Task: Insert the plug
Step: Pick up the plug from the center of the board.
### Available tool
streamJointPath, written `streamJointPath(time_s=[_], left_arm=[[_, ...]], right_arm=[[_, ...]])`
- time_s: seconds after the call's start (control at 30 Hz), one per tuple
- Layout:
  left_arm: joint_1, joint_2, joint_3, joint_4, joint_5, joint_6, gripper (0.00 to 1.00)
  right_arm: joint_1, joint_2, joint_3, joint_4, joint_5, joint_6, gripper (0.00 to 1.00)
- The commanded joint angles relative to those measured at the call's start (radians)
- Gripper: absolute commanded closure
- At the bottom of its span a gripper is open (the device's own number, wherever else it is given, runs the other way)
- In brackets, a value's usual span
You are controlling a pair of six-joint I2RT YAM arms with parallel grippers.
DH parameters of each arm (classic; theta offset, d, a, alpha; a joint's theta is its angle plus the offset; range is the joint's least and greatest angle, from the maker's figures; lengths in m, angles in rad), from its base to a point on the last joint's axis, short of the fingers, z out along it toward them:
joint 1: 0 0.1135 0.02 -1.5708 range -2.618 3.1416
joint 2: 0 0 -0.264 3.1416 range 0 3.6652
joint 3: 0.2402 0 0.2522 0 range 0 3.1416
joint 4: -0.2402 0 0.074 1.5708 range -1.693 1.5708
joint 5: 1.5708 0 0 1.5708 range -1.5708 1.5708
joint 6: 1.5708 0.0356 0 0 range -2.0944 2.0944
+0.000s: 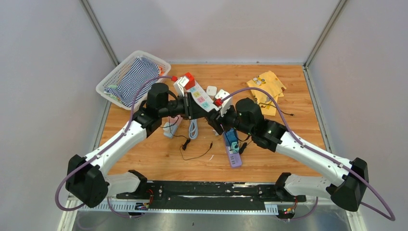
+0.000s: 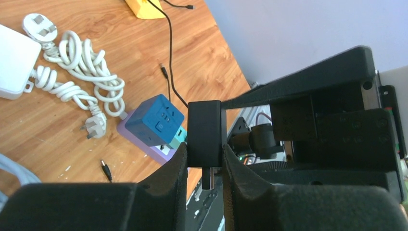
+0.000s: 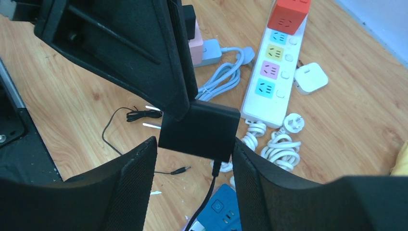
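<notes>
The black plug (image 2: 204,132) hangs in mid-air between both arms, above the middle of the table. My left gripper (image 2: 204,159) is shut on its narrow sides, with the prongs pointing back at the wrist. My right gripper (image 3: 195,149) is open around the same plug (image 3: 199,127), and its black cable (image 3: 211,185) runs down between the fingers. Below lies a purple power strip (image 1: 233,151) carrying a blue cube socket (image 2: 154,120). A white power strip (image 3: 274,67) with coloured sockets lies further back.
A red cube adapter (image 3: 287,14) sits on the end of the white strip. Beside the strip are a white coiled cable (image 2: 82,62) and a white charger (image 3: 310,78). A basket (image 1: 113,77) of striped cloth stands back left and yellow cloth (image 1: 267,86) lies back right. A loose thin black cable (image 1: 195,151) lies in front.
</notes>
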Motion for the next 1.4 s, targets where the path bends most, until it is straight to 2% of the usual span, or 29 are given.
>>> streamJointPath(time_s=[0.0, 0.1, 0.2, 0.27, 0.37, 0.47, 0.57, 0.67, 0.73, 0.87, 1.03, 1.07, 1.17, 1.2, 1.27, 1.37], left_arm=[[-0.008, 0.009, 0.025, 0.01, 0.084, 0.033, 1.0], [-0.007, -0.007, 0.028, 0.01, 0.085, 0.068, 1.0], [-0.007, -0.029, 0.031, 0.01, 0.084, 0.113, 1.0], [-0.007, -0.045, 0.033, 0.01, 0.096, 0.143, 1.0], [-0.009, -0.069, 0.035, 0.011, 0.114, 0.177, 1.0], [-0.009, -0.091, 0.036, 0.013, 0.122, 0.192, 1.0], [-0.009, -0.109, 0.037, 0.013, 0.137, 0.204, 1.0], [-0.009, -0.127, 0.032, 0.013, 0.139, 0.213, 1.0], [-0.009, -0.134, 0.027, 0.013, 0.137, 0.218, 1.0], [-0.009, -0.134, 0.019, 0.013, 0.141, 0.222, 1.0], [-0.009, -0.13, 0.012, 0.013, 0.136, 0.222, 1.0], [-0.009, -0.13, 0.009, 0.013, 0.124, 0.217, 0.95], [-0.007, -0.153, -0.003, 0.013, 0.048, 0.207, 0.48], [-0.007, -0.165, -0.009, 0.013, 0.021, 0.208, 0.35], [-0.007, -0.191, -0.018, 0.011, -0.036, 0.225, 0.22], [-0.007, -0.213, 0.002, -0.085, -0.154, 0.296, 0.11]], right_arm=[[-0.032, -0.024, -0.012, 0.032, -0.104, 0.032, 0.32], [-0.092, -0.063, -0.022, 0.041, -0.238, 0.067, 0.14], [-0.213, -0.078, -0.038, 0.074, -0.481, 0.17, 0.08], [-0.29, -0.079, -0.06, 0.109, -0.626, 0.261, 0.11], [-0.362, -0.081, -0.096, 0.229, -0.769, 0.366, 0.2], [-0.375, -0.062, -0.099, 0.277, -0.844, 0.4, 0.26], [-0.375, -0.027, -0.093, 0.305, -0.903, 0.429, 0.27], [-0.374, -0.001, -0.11, 0.409, -0.951, 0.506, 0.29], [-0.374, 0.009, -0.124, 0.489, -0.974, 0.554, 0.35], [-0.375, 0.018, -0.137, 0.549, -0.974, 0.58, 0.54], [-0.375, 0.033, -0.149, 0.625, -0.971, 0.615, 0.92], [-0.375, 0.034, -0.143, 0.612, -0.961, 0.603, 0.97], [-0.393, 0.023, -0.113, 0.509, -0.9, 0.53, 1.0], [-0.402, 0.017, -0.097, 0.456, -0.867, 0.497, 1.0], [-0.423, 0.004, -0.058, 0.332, -0.776, 0.41, 1.0], [-0.464, 0.008, -0.001, 0.199, -0.682, 0.312, 1.0]])
